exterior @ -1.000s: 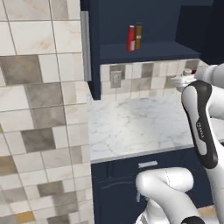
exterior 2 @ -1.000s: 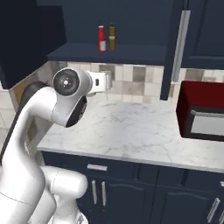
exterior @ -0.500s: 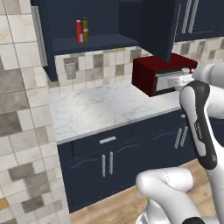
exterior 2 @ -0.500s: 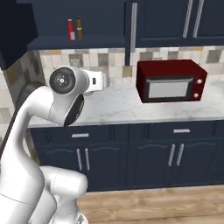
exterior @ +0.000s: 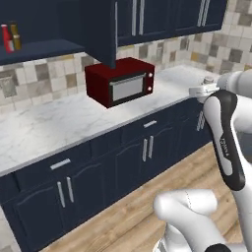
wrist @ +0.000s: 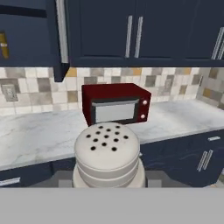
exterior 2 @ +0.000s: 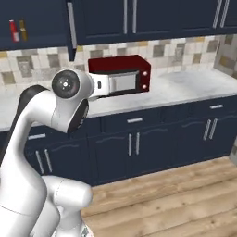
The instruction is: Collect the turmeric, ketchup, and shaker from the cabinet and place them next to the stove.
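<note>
Item in transit: the shaker (wrist: 107,155), a small pale grey-white cylinder with a perforated domed top, sits upright at the gripper (wrist: 108,186), apparently carried; how far the jaws stand apart cannot be told. On the navy shelf of the open dark navy wall cabinet (exterior: 101,34): the red ketchup bottle (exterior: 6,38) beside the brown-amber turmeric jar (exterior: 16,35). Handling advice: keep the hand level while the base drives, set down gently on the white marbled counter (exterior: 59,123) near the stove. No legible writing on any container or the dark red microwave (exterior: 120,81).

No legible text, brand, number or sign observed: microwave (exterior: 120,81) front is unmarked, and the turmeric (exterior 2: 22,29) label band left of it is unreadable.
</note>
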Motion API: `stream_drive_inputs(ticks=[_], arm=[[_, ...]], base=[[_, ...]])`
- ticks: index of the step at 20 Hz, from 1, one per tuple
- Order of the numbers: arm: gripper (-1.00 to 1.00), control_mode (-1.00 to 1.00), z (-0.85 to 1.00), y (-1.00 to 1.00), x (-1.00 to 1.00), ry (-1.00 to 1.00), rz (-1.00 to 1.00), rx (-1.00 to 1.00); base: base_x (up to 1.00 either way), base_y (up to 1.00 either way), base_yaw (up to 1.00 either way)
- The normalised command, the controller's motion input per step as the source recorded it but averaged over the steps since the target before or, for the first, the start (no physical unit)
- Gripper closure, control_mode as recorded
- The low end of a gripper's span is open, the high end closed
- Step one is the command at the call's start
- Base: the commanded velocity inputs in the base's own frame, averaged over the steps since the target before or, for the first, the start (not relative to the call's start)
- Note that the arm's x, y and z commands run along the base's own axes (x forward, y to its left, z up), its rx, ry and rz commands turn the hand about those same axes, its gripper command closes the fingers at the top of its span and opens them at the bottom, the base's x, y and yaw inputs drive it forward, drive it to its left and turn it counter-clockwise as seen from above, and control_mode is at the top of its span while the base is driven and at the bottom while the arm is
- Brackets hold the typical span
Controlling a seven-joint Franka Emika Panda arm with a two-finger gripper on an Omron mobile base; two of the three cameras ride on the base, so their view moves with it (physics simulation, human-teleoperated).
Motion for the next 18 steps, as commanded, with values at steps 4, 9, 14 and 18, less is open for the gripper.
stream_drive_inputs(ticks=[4, 9, 14, 18], arm=[[1.0, 1.0, 0.0, 0.0, 0.0, 0.0, 0.0, 0.0], [1.0, 1.0, 0.0, 0.0, 0.0, 0.0, 0.0, 0.0], [1.0, 1.0, 0.0, 0.0, 0.0, 0.0, 0.0, 0.0], [1.0, 1.0, 0.0, 0.0, 0.0, 0.0, 0.0, 0.0]], base=[[0.0, -0.81, -0.47], [-0.11, -0.78, -0.48], [-0.42, -0.56, -0.46], [-0.34, -0.72, -0.42]])
